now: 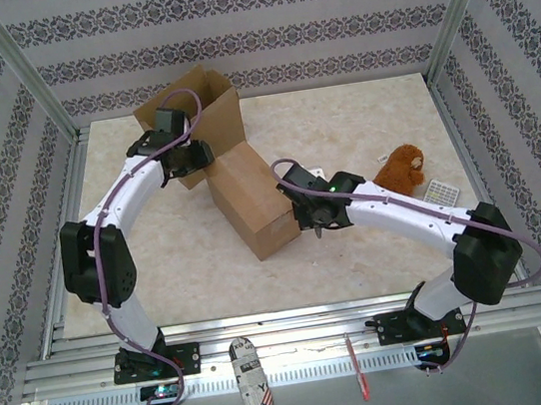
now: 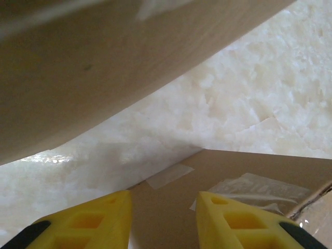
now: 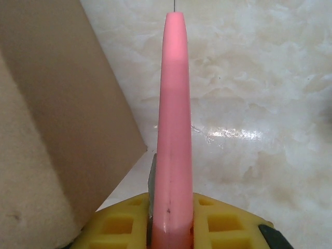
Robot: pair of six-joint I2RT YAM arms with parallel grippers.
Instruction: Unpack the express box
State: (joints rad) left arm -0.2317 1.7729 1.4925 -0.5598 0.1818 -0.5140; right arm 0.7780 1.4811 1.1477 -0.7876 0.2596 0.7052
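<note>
The sealed brown express box (image 1: pixel 255 200) lies mid-table, one short end towards the front. My left gripper (image 1: pixel 191 160) hovers at its far end. In the left wrist view its yellow fingers (image 2: pixel 88 223) stand open over the taped box top (image 2: pixel 233 176), holding nothing. My right gripper (image 1: pixel 318 218) is beside the box's right side, near its front corner. It is shut on a pink cutter (image 3: pixel 174 119), which points away from the wrist over the table; a grey blade edge shows along its left side. The box wall (image 3: pixel 52 104) is just left of the cutter, apart from it.
An open cardboard box (image 1: pixel 192 113) stands behind the sealed one; its flap (image 2: pixel 104 67) hangs by the left gripper. A brown plush toy (image 1: pixel 402 169) and a small white item (image 1: pixel 440 191) lie to the right. A can (image 1: pixel 246 375) and red pen (image 1: pixel 355 367) rest on the front rail.
</note>
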